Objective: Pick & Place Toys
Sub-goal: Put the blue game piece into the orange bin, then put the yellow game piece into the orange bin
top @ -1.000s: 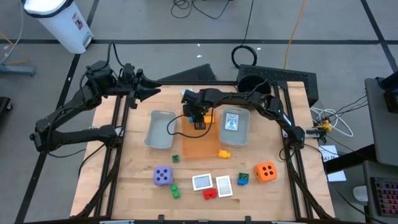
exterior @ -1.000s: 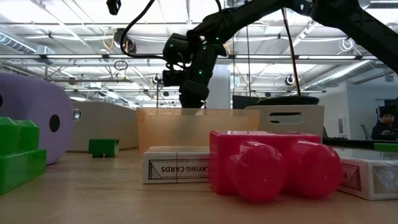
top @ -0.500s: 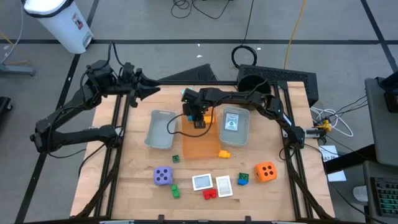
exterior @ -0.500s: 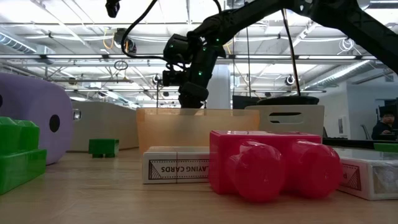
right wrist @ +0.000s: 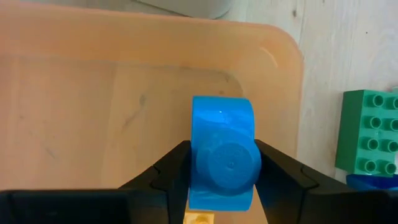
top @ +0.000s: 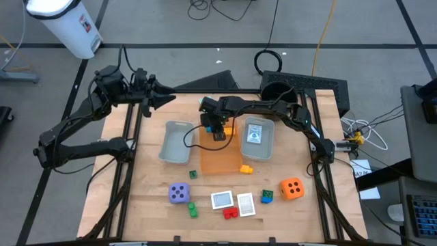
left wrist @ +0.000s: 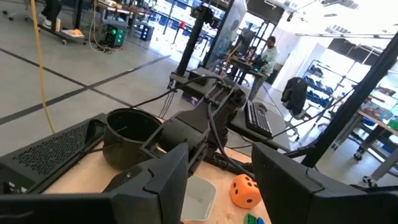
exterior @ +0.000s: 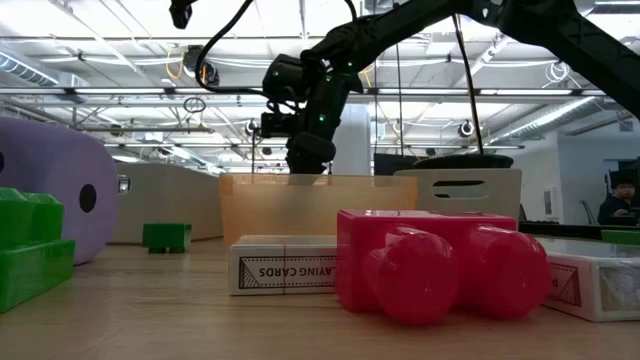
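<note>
Orange tray interior bare below right pincer, clamped on blue brick, near rim.

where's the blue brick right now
The blue brick is clamped in the right gripper, above the far end of the orange tray, which sits between the two grey trays in the high view.

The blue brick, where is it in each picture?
High view: hidden under the right gripper, above the orange tray.
Low view: not visible; the gripper hangs over the tray.
Left wrist view: not in it.
Right wrist view: the blue brick sits centre, clamped between the fingers.
Shared landmark: the orange tray.
</note>
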Controlling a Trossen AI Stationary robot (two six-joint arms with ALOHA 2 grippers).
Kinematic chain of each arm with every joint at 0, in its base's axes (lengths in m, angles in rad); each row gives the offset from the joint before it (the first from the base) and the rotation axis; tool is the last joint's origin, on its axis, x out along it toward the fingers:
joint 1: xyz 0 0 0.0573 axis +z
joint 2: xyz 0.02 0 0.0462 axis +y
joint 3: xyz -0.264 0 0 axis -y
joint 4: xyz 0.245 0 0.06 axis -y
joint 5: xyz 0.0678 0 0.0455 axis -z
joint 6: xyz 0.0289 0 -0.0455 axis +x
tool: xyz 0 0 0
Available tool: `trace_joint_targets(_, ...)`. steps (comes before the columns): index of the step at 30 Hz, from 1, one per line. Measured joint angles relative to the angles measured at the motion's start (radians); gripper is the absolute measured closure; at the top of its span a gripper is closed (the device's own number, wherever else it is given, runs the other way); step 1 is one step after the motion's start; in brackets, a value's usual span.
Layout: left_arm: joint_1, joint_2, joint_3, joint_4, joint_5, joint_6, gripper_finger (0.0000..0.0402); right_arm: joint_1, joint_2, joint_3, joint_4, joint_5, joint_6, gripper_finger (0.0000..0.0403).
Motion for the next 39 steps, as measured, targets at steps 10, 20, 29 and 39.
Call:
trace_joint_targets(10, 0.000, 0.000, 0.000, 0.000, 0.000, -0.001, 0.0233, 0.000, 0.000, 0.000, 0.013, 0.000, -0.018, 0.0232)
trace_joint_targets(20, 0.000, 0.000, 0.000, 0.000, 0.000, -0.001, 0.0219, 0.000, -0.007, 0.000, 0.010, 0.008, -0.007, 0.0230)
trace_joint_targets(29, 0.000, 0.000, 0.000, 0.001, -0.001, 0.045, 0.0202, 0.000, -0.071, 0.001, 0.040, 0.005, 0.109, 0.0229)
trace_joint_targets(39, 0.000, 0.000, 0.000, 0.002, -0.020, 0.052, 0.0204, -0.002, -0.204, 0.002, 0.206, 0.000, 0.367, 0.0229)
